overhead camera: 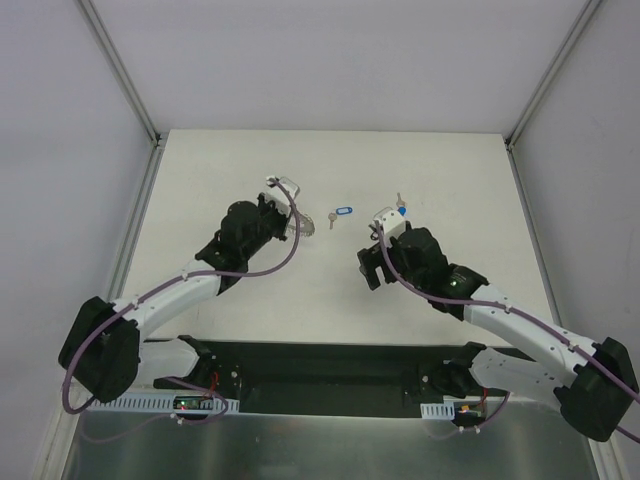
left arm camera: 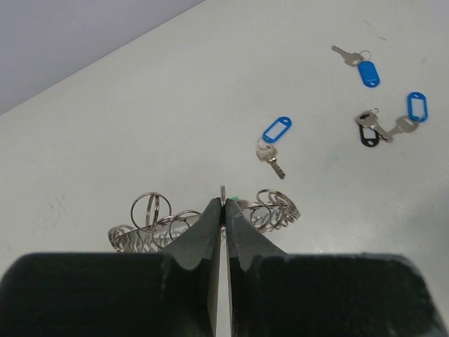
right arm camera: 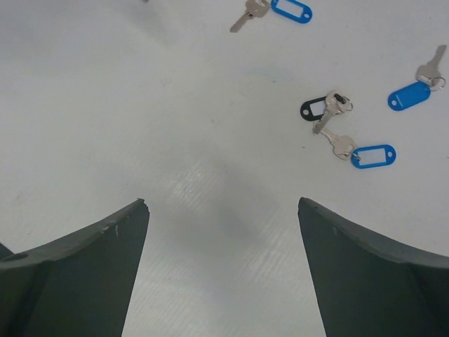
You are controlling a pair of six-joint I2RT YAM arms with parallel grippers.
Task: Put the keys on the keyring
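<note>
The keyring (left arm camera: 273, 208), a grey ring fringed with small metal rings, is seen edge-on at my left gripper (left arm camera: 224, 202), which is shut on its rim; it also shows in the top view (overhead camera: 305, 226). A green speck (left arm camera: 236, 199) peeks out behind the jaws. A blue-tagged key (left arm camera: 276, 133) lies just beyond the keyring. My right gripper (right arm camera: 223, 203) is wide open and empty over bare table. Ahead of it lie a dark-tagged key (right arm camera: 317, 109) and two blue-tagged keys (right arm camera: 372, 156), (right arm camera: 409, 95); a third blue-tagged key (right arm camera: 291, 10) lies further left.
The white table (overhead camera: 330, 160) is enclosed by pale walls at the back and sides. A black base plate (overhead camera: 330, 365) runs along the near edge between the arm bases.
</note>
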